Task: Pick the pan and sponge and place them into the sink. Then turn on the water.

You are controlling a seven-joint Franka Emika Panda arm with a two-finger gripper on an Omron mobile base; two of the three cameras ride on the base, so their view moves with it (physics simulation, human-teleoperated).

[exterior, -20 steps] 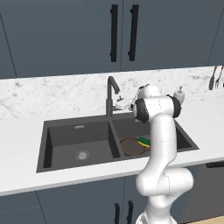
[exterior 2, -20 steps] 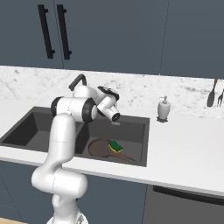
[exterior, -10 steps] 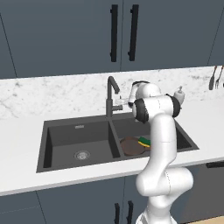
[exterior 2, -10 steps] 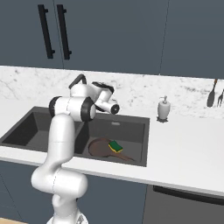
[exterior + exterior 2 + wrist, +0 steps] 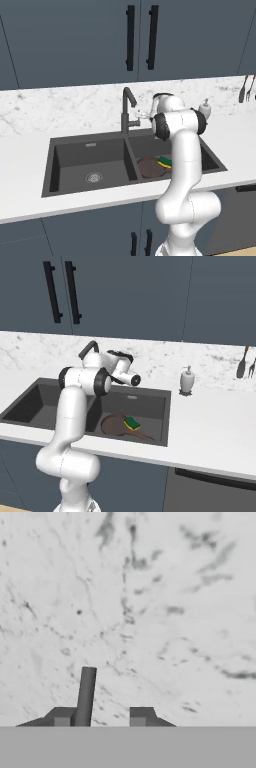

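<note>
Reading from the left, the dark double-basin sink (image 5: pixel 90 160) has an empty left basin with its steel drain, while the right basin holds the pan (image 5: pixel 151 166) with the sponge (image 5: pixel 165 161) lying on its rim, so both placements look done. What remains is the water: no stream falls from the gooseneck faucet (image 5: pixel 127 107). The pincer (image 5: pixel 100 717) is up at the faucet, its tips parted by a narrow gap and holding nothing, with a thin grey lever (image 5: pixel 85 696) just beside the left tip against the marble backsplash (image 5: pixel 150 602). The next move likely calls for nudging that lever sideways. Farther right, a soap dispenser (image 5: pixel 187 380) stands on the counter (image 5: pixel 215 431).
</note>
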